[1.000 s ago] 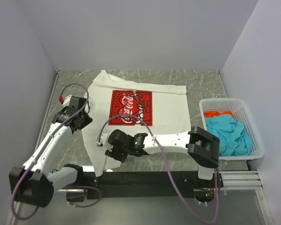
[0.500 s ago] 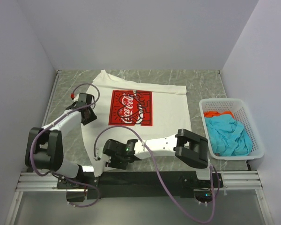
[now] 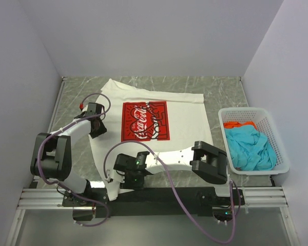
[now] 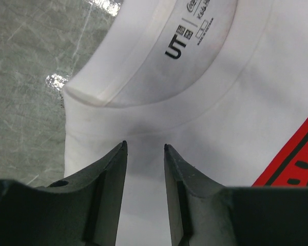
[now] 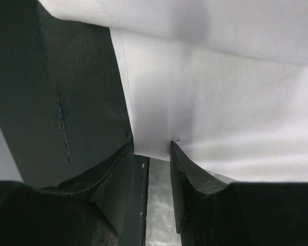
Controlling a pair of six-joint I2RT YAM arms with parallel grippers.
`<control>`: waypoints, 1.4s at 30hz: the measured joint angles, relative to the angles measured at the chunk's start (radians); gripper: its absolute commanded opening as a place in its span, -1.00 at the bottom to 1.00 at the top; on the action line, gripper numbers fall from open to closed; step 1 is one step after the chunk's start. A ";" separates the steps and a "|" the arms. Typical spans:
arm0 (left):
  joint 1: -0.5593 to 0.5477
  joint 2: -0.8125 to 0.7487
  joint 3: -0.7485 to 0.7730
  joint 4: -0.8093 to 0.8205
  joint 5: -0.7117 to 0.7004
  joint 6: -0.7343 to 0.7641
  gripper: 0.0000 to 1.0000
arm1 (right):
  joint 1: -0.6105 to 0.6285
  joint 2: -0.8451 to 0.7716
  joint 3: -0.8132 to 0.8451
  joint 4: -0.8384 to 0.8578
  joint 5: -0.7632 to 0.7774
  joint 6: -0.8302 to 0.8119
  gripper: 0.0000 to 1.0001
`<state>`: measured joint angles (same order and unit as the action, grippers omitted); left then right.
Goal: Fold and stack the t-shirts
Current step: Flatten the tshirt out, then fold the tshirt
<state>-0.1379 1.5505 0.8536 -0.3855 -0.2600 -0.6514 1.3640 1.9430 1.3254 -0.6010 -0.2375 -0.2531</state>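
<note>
sleeve (image 5: pixel 159 130) of the white coca-cola t-shirt (image 3: pixel 187 115) sits at bottom centre of the overhead view, its corner reaching over the near edge of the table (image 3: pixel 220 89). right gripper (image 5: pixel 150 146) is at that sleeve: fingers parted a moderate gap, cloth edge just at the tips, nothing visibly pinched.

left gripper (image 4: pixel 144 147), left of centre in the overhead view, is over the neck end. its fingers stand a narrow gap apart above flat cloth just below the collar (image 4: pixel 159 77), holding nothing.

shirt lies spread print-up across the middle of the table, red print (image 3: pixel 145 120) at centre. far edge is uneven.

white mesh basket (image 3: pixel 245 109) at the right edge holds the teal t-shirt (image 3: pixel 251 146), with the red-orange t-shirt (image 3: pixel 238 124) behind it. both are bunched and not yet folded.

handling (judgement): thin knit, light, limp, no stiffness to hold a fold line. it will likely drag and wrinkle if pulled from one point. best holds are probably the doubled seams, hem and collar rib, which are thicker and less likely to slip. lift both ends together and keep the cloth taut.
</note>
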 measured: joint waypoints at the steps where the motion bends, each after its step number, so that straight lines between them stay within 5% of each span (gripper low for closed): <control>1: 0.000 0.000 0.000 0.000 0.000 0.002 -0.18 | 0.000 0.000 0.002 -0.012 -0.005 -0.003 -0.17; 8: 0.011 0.039 0.012 0.003 0.000 0.006 -0.43 | -0.010 0.000 0.004 -0.047 -0.018 -0.003 -0.17; 15: 0.017 0.106 0.076 0.010 -0.005 0.016 -0.46 | -0.051 -0.012 -0.009 -0.050 -0.038 0.005 -0.17; 26: 0.017 0.125 0.121 0.001 -0.027 0.040 0.09 | -0.094 -0.096 -0.045 -0.032 -0.050 0.041 -0.06; 31: 0.013 -0.018 0.123 -0.030 -0.035 0.037 0.30 | -0.289 -0.276 -0.087 0.043 0.032 0.150 0.11; 36: -0.034 -0.093 0.126 -0.035 -0.013 -0.006 0.27 | -0.557 -0.371 -0.109 0.138 0.153 0.303 0.13; 42: -0.088 -0.041 0.040 -0.036 0.026 -0.069 0.23 | -0.660 -0.337 -0.209 0.170 0.205 0.419 0.14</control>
<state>-0.2256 1.5097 0.8936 -0.4217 -0.2340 -0.7208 0.7036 1.6062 1.1160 -0.4313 -0.0322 0.1661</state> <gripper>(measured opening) 0.622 0.568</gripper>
